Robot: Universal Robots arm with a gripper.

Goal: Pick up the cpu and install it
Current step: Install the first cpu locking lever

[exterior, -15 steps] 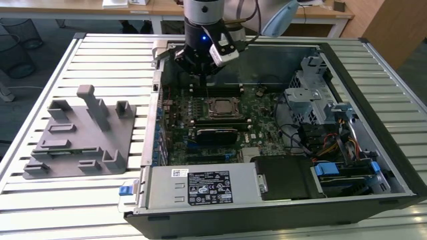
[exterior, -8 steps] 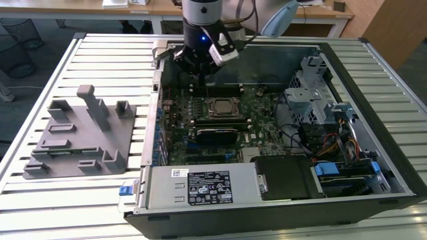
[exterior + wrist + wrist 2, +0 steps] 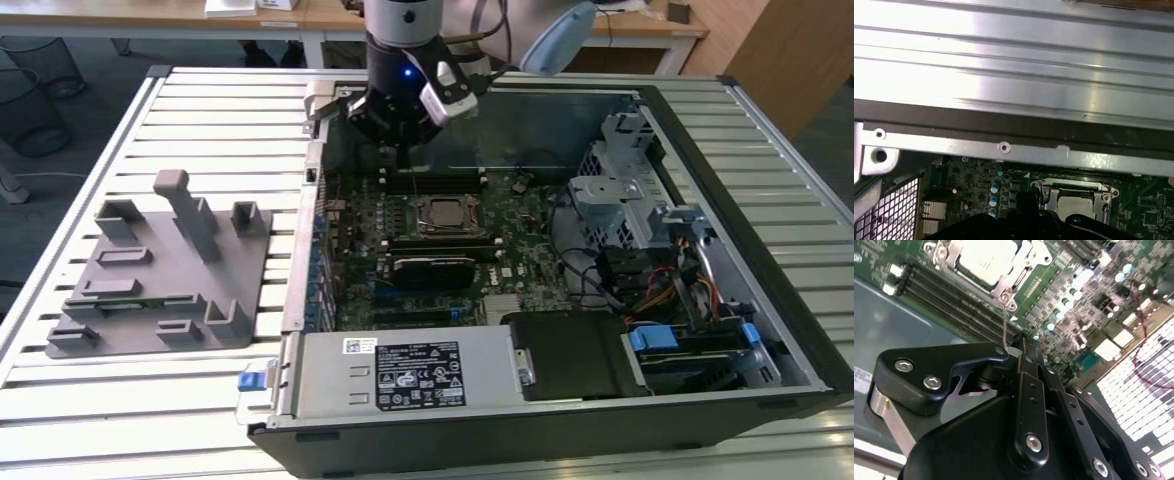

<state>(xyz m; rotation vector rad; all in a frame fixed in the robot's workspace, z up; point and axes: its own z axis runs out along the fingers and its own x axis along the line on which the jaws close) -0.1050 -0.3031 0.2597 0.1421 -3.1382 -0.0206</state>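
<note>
The cpu (image 3: 445, 214) — flat, square, silvery-grey metal top — is seen seated in the dark socket frame (image 3: 445, 233) near the middle of the green motherboard (image 3: 527, 250). The board is housed in an open black computer case (image 3: 787, 330) laid on its side on a slatted metal tabletop (image 3: 200, 110).

The gripper (image 3: 404, 157), black with bolted link arms, is hung over the board just past the socket, toward the tabletop's far edge and apart from the cpu. The jaws are shut.

In the second wrist view the gripper (image 3: 1015, 346) is shown close up. The cpu (image 3: 985, 257) is seen bright inside its metal frame, with long dark memory slots (image 3: 949, 295) beside it. In the first wrist view the cpu (image 3: 1074, 209) is seen beyond the case's metal rim and the ribbed tabletop slats.

In the exterior view a grey moulded plastic holder tray (image 3: 147, 290) is placed near the tabletop's edge at the exterior view's left. A boxy metal power supply (image 3: 400, 375) — with a black-and-white printed label — is seen at the case's near side.
</note>
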